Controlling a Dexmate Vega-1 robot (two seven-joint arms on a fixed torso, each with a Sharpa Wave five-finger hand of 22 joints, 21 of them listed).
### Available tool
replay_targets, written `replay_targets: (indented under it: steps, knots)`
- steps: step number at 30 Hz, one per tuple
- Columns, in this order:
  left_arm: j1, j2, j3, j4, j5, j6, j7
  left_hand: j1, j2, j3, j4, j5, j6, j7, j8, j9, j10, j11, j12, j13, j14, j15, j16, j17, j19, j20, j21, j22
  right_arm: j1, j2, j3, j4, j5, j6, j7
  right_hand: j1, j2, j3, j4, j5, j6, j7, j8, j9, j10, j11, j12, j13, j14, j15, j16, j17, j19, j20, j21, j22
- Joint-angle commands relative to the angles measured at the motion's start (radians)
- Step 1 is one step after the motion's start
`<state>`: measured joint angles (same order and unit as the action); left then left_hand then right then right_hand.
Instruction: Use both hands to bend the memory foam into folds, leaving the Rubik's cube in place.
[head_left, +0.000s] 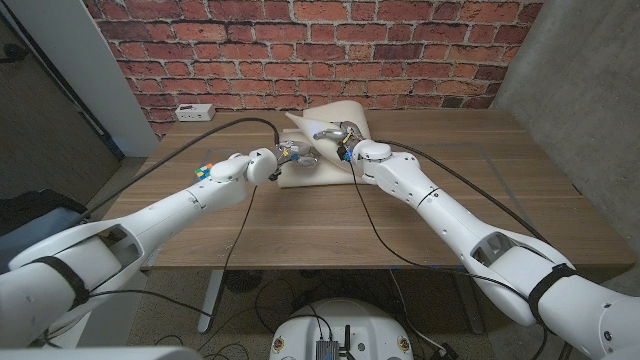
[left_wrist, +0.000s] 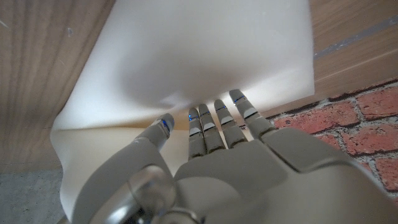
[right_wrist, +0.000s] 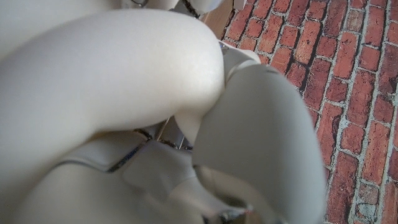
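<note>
cream memory foam sheet (head_left: 330, 125), far centre of wooden table (head_left: 420, 225), folded upward | left hand (head_left: 292, 155) fingers pressed into foam | right hand (head_left: 335, 135) gripping raised fold | multicoloured rubik's cube (head_left: 204, 171) left, apart

The head view looks down the table (head_left: 330, 215) toward brick; both wrist views sit close against the foam (left_wrist: 205, 56).

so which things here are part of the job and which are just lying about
Part of the job:
- cream memory foam sheet, partly lifted
- left robot hand and right robot hand, both at the foam
- multicoloured Rubik's cube, to stay put

Lying about:
- small white box at the wooden table's far edge
</note>
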<state>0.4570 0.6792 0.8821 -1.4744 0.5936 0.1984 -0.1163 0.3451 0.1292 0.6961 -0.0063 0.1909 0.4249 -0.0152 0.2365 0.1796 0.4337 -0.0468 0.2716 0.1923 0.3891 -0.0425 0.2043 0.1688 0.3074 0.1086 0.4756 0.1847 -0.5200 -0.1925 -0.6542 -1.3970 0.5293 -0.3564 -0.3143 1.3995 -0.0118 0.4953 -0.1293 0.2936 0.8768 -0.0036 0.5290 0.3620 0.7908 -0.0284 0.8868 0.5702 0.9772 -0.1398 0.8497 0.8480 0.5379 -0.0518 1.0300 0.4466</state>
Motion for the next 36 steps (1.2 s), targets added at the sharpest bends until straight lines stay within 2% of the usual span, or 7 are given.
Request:
replay_targets:
  steps: [1,8,12,16,20,27,36]
  knots:
    - [0.119,0.038,-0.062,-0.117,0.091,0.131,0.215,0.005,0.013,0.007,-0.023,-0.010,0.126,0.020,0.019,0.008,0.127,-0.001,0.031,0.013,0.126,-0.016,0.024,0.008,0.056,0.026,0.019,0.005,0.006,0.003,-0.012,0.001,-0.021,-0.042,-0.038,0.019,0.008,-0.003,0.002,-0.003,-0.002,0.008,-0.003,0.000,-0.002,0.000,0.006,-0.002,0.014,-0.084,-0.006,0.006,0.003,-0.074,0.001,-0.003]
    - [0.218,0.050,-0.128,-0.159,0.083,0.139,0.411,0.024,0.046,-0.040,-0.050,-0.017,0.414,0.080,0.123,0.043,0.416,-0.005,0.185,0.100,0.415,-0.033,0.158,0.096,0.161,-0.020,0.061,0.013,0.003,-0.001,-0.020,-0.015,-0.033,-0.052,-0.045,0.019,0.008,-0.003,0.002,-0.003,-0.002,0.008,-0.003,0.000,-0.002,0.000,0.006,-0.002,0.014,-0.084,-0.006,0.006,0.003,-0.074,0.001,-0.003]
    - [0.284,0.051,-0.191,-0.151,0.019,0.051,0.580,0.133,0.051,-0.076,-0.129,-0.021,0.570,0.105,0.269,0.146,0.565,0.002,0.395,0.288,0.589,-0.039,0.359,0.304,0.268,-0.042,0.148,0.044,-0.003,-0.003,-0.026,-0.030,-0.038,-0.059,-0.046,0.019,0.008,-0.003,0.002,-0.003,-0.002,0.008,-0.003,0.000,-0.002,0.000,0.006,-0.002,0.014,-0.084,-0.006,0.006,0.003,-0.074,0.001,-0.003]
    - [0.326,0.053,-0.245,-0.127,-0.050,-0.086,0.718,0.211,0.055,-0.106,-0.139,-0.020,0.608,0.094,0.421,0.308,0.606,0.000,0.588,0.557,0.633,-0.044,0.538,0.529,0.309,-0.044,0.251,0.086,-0.008,-0.010,-0.041,-0.045,-0.052,-0.052,-0.036,0.019,0.008,-0.003,0.002,-0.003,-0.002,0.008,-0.003,0.000,-0.002,0.000,0.006,-0.002,0.014,-0.084,-0.006,0.006,0.003,-0.074,0.001,-0.003]
    - [0.348,0.043,-0.291,-0.077,-0.130,-0.258,0.823,0.242,0.059,-0.118,-0.138,-0.020,0.611,0.105,0.504,0.405,0.612,0.000,0.669,0.700,0.655,-0.037,0.613,0.600,0.317,-0.044,0.311,0.111,-0.016,-0.021,-0.058,-0.066,-0.075,-0.042,-0.032,0.019,0.008,-0.003,0.002,-0.003,-0.002,0.008,-0.003,0.000,-0.002,0.000,0.006,-0.002,0.014,-0.084,-0.006,0.006,0.003,-0.074,0.001,-0.003]
    - [0.344,-0.014,-0.345,0.039,-0.250,-0.542,0.919,0.231,0.067,-0.110,-0.106,-0.015,0.574,0.105,0.530,0.451,0.588,0.004,0.673,0.731,0.636,-0.037,0.615,0.620,0.293,-0.037,0.340,0.127,-0.022,-0.040,-0.104,-0.086,-0.146,-0.015,-0.026,0.019,0.008,-0.003,0.002,-0.003,-0.002,0.008,-0.003,0.000,-0.002,0.000,0.006,-0.002,0.014,-0.084,-0.006,0.006,0.003,-0.074,0.001,-0.003]
    - [0.335,-0.077,-0.393,0.104,-0.354,-0.678,0.870,0.219,0.065,-0.100,-0.072,-0.011,0.439,0.098,0.454,0.400,0.518,0.011,0.638,0.730,0.589,-0.041,0.577,0.588,0.254,-0.033,0.377,0.144,0.009,-0.069,-0.210,-0.085,-0.325,0.039,0.001,0.019,0.008,-0.003,0.002,-0.003,-0.002,0.008,-0.003,0.000,-0.002,0.000,0.006,-0.002,0.014,-0.084,-0.006,0.006,0.003,-0.074,0.001,-0.003]
